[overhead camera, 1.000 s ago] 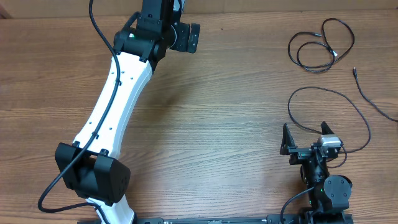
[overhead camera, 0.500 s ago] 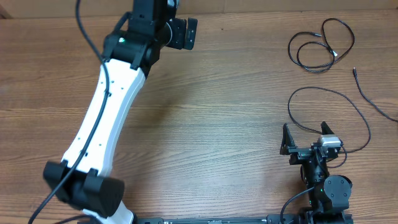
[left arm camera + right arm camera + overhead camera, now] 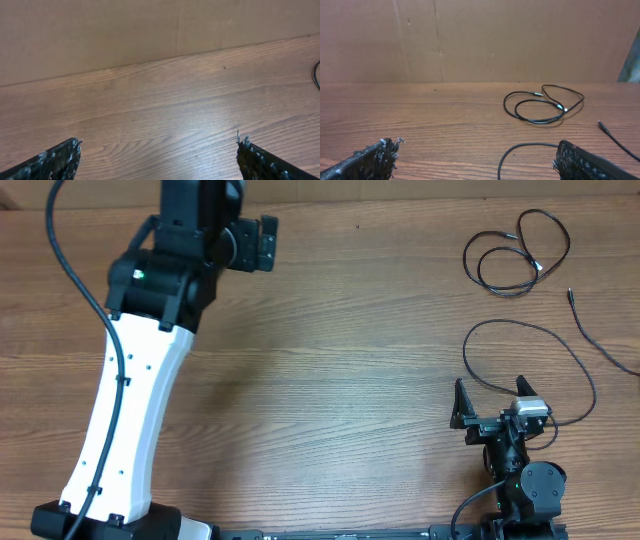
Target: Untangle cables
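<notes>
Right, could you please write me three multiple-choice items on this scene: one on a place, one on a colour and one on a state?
1. Seen from overhead, where on the table does the coiled cable lie?
A. at the far right corner
B. in the middle
C. at the near left edge

2. What colour is that cable?
A. white
B. black
C. red

3. How does the right gripper stand?
A. shut on a cable
B. shut on nothing
C. open, gripping nothing

Answers:
1 A: the overhead view shows it looped at the far right corner.
2 B: it reads black against the brown wood in the overhead and right wrist views.
3 C: the right wrist view shows its fingers wide apart, clamped on nothing.
</notes>
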`<state>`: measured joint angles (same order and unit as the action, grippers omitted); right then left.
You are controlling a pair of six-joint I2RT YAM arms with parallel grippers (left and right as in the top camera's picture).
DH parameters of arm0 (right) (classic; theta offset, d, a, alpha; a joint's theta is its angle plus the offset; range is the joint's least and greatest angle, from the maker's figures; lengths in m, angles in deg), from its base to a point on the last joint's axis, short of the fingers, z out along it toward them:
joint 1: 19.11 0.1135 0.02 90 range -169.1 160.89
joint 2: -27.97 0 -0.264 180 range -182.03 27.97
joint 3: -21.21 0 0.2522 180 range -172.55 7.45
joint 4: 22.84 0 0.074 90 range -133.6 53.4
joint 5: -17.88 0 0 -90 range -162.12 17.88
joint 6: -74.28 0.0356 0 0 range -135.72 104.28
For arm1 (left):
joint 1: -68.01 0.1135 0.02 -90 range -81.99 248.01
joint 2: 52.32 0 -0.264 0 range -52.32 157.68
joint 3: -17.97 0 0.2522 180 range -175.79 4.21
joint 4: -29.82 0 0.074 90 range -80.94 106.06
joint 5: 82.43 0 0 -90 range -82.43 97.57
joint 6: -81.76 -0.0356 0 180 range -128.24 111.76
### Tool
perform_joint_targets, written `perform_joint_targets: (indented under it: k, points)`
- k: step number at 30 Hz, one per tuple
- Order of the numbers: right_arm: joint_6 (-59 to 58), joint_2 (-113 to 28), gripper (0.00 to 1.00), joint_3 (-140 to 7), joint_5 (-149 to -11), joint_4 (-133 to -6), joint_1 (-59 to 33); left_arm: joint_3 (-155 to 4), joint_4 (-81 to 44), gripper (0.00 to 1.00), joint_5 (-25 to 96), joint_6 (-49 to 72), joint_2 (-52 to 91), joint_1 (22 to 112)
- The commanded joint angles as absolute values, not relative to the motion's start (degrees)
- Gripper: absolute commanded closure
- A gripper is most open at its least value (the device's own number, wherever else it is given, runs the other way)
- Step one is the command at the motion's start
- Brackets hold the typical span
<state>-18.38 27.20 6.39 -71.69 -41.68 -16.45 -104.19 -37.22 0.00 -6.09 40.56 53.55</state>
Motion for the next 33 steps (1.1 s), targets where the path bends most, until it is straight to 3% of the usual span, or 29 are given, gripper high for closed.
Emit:
perform_joint_targets:
  k: [1, 10, 17, 33]
  points:
    - [-19.19, 27.81, 0.00, 7.02, -71.80, -41.33, -16.60, -103.38, -37.00, 0.00, 4.31, -6.94, 37.85, 54.51]
    - [-19.21, 27.81, 0.00, 7.02, -71.80, -41.33, -16.60, -100.45, -34.38, 0.00, 9.22, -6.48, 32.58, 58.07]
    - [-19.21, 27.81, 0.00, 7.02, -71.80, -41.33, -16.60, -90.70, -32.91, 0.00, 17.81, -4.99, 23.44, 66.95]
    - [-19.21, 27.81, 0.00, 7.02, -71.80, -41.33, -16.60, -43.10, -20.85, 0.01, 16.85, 3.20, -29.41, 71.49]
